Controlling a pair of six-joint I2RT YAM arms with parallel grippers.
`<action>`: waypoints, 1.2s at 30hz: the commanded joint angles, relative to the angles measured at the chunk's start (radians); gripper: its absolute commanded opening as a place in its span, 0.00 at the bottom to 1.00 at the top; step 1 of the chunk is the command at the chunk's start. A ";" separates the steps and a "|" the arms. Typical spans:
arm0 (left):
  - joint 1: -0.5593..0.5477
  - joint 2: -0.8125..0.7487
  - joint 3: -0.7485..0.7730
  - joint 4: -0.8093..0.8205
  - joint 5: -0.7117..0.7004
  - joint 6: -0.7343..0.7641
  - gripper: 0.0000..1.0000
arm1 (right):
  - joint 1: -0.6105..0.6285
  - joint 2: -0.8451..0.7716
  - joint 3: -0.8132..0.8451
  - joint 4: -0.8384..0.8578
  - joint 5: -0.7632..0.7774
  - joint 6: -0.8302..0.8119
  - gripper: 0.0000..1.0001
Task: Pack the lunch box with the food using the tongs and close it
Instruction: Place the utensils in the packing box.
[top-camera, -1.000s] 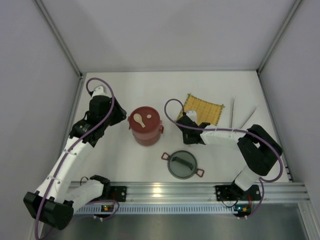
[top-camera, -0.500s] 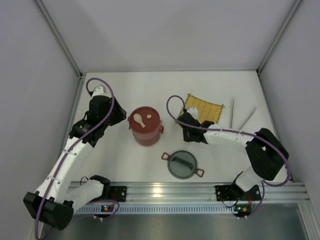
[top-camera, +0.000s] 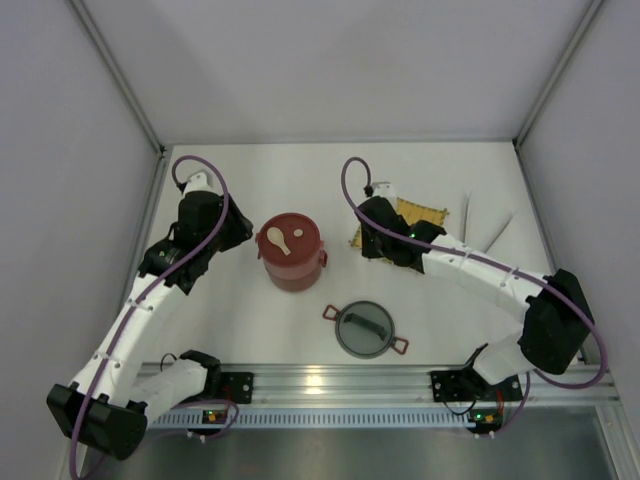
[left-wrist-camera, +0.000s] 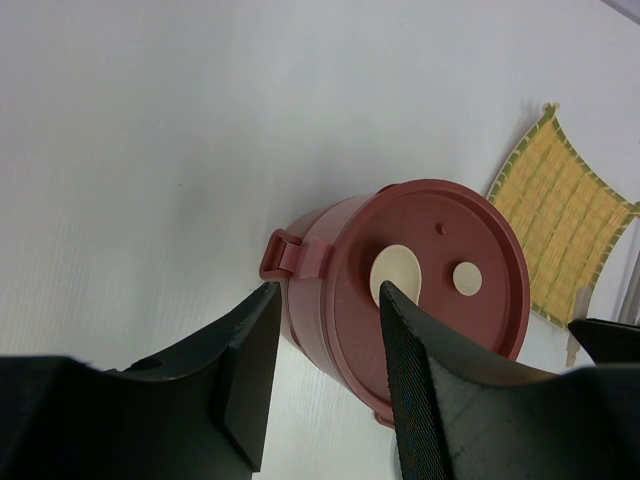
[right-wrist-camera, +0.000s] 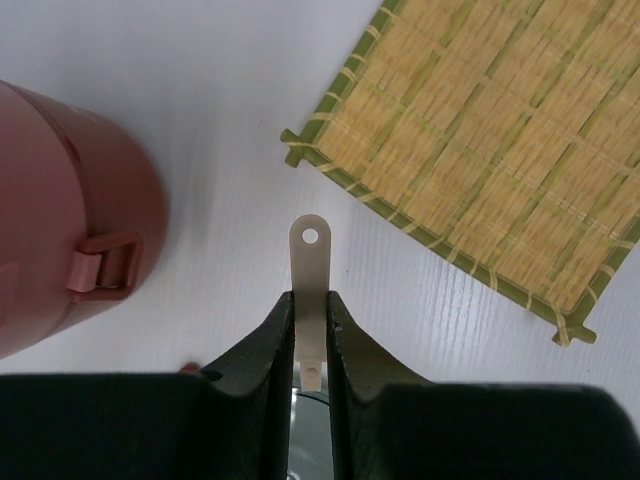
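Dark-red plastic marks the lunch box (top-camera: 295, 270) in the overhead view: it stands closed near the middle of the white table (top-camera: 250, 180), with a cream spoon-shaped piece (top-camera: 283, 238) lying on its flat lid. A grey domed lid (top-camera: 366, 332) sits apart from it, nearer the arm bases, with red handles out to either side. The left gripper (top-camera: 240, 232) hovers just beside the box on its left. The right gripper (top-camera: 368, 246) is to the box's right, over the left corner of the yellow woven mat (top-camera: 425, 213), which the arm partly covers. The tongs (top-camera: 465, 216) lie on the table just right of the mat, their two thin arms spread in a V, well apart from both grippers

From the left wrist, the two black fingers (left-wrist-camera: 245, 370) stand apart with nothing between them. The box is beyond their tips, untouched, with one small side handle facing the camera. The mat shows at the far right

From the right wrist, the fingers (right-wrist-camera: 275, 340) are pressed together on a thin cream strip (right-wrist-camera: 309, 262) with a small hole at its tip, and the strip juts out past them above the bare table. The box's side, with its small handle, is at the left edge and the mat is at upper right; the strip touches neither
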 joint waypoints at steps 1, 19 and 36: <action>-0.002 -0.011 0.029 0.016 -0.008 0.007 0.49 | 0.022 -0.037 0.099 -0.060 0.012 -0.021 0.00; -0.004 -0.013 0.020 0.016 0.002 0.003 0.49 | 0.149 0.112 0.441 -0.106 0.007 -0.032 0.00; -0.002 -0.029 -0.006 0.013 0.009 0.004 0.49 | 0.200 0.284 0.541 -0.039 -0.042 -0.015 0.00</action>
